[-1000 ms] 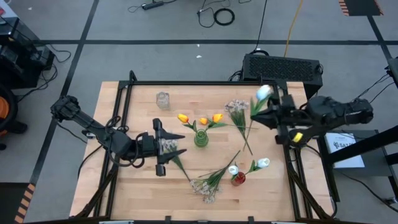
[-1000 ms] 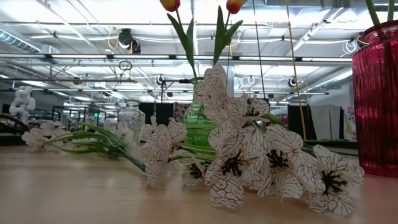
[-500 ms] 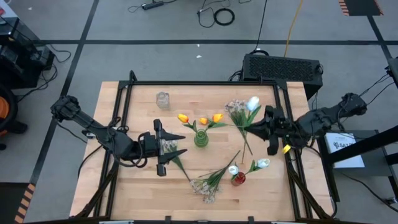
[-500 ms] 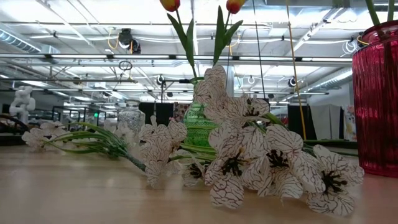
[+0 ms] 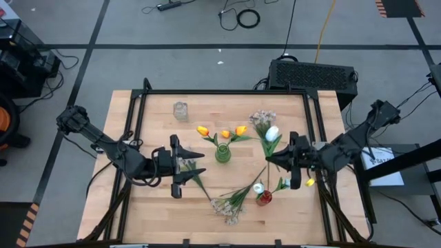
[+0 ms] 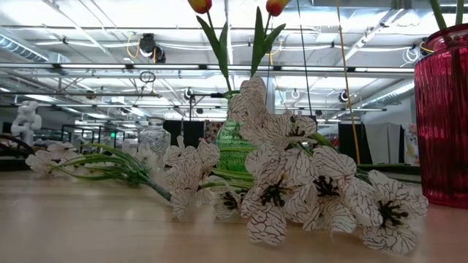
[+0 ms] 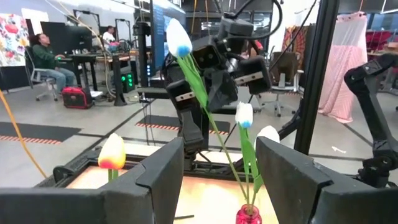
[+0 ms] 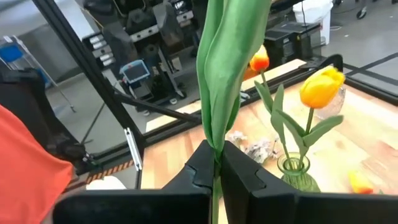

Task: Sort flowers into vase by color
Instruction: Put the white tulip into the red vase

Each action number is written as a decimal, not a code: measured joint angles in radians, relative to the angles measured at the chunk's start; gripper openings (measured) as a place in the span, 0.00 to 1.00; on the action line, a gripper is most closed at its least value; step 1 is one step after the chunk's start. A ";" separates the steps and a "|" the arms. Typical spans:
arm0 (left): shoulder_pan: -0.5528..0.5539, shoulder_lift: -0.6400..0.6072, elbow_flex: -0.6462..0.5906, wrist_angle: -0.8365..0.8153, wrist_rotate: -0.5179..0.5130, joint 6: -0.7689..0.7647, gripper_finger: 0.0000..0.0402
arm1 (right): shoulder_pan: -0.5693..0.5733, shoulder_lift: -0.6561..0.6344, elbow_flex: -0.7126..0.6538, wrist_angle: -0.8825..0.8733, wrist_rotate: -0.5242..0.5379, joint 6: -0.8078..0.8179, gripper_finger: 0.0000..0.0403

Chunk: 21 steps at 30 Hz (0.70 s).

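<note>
The right gripper [image 5: 273,158] has a white tulip [image 5: 272,133] pinched by its green stem, fingers pressed tight on it, bloom pointing toward twelve o'clock of the table, and it hangs just at one o'clock of the red vase [image 5: 264,198], where two white tulips [image 5: 258,188] already stand. Good placement now looks like this: keep the stem near upright, hold its foot at the vase mouth, lower slowly so it slips between the stems already there, and let go only once the stem is well inside. The orange-yellow tulips [image 5: 221,133] sit in the green vase [image 5: 222,153] at table centre; a pale spray [image 5: 262,120] lies near twelve o'clock of the gripper, another [image 5: 227,204] at six o'clock of the green vase. The left gripper [image 5: 187,164] waits at nine o'clock of that vase, fingers spread over a sprig. Light wooden tabletop [image 5: 148,207], a clear jar [image 5: 180,110] toward eleven; beyond, a workshop hall with a seated person [image 7: 45,53].
</note>
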 joint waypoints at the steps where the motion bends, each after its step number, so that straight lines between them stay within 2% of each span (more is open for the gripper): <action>1: 0.000 0.004 0.000 0.001 0.000 -0.001 0.52 | 0.003 0.008 0.000 0.000 0.001 0.003 0.01; 21: 0.000 0.032 0.001 0.019 0.003 -0.025 0.52 | 0.006 0.103 0.000 -0.007 0.019 0.014 0.01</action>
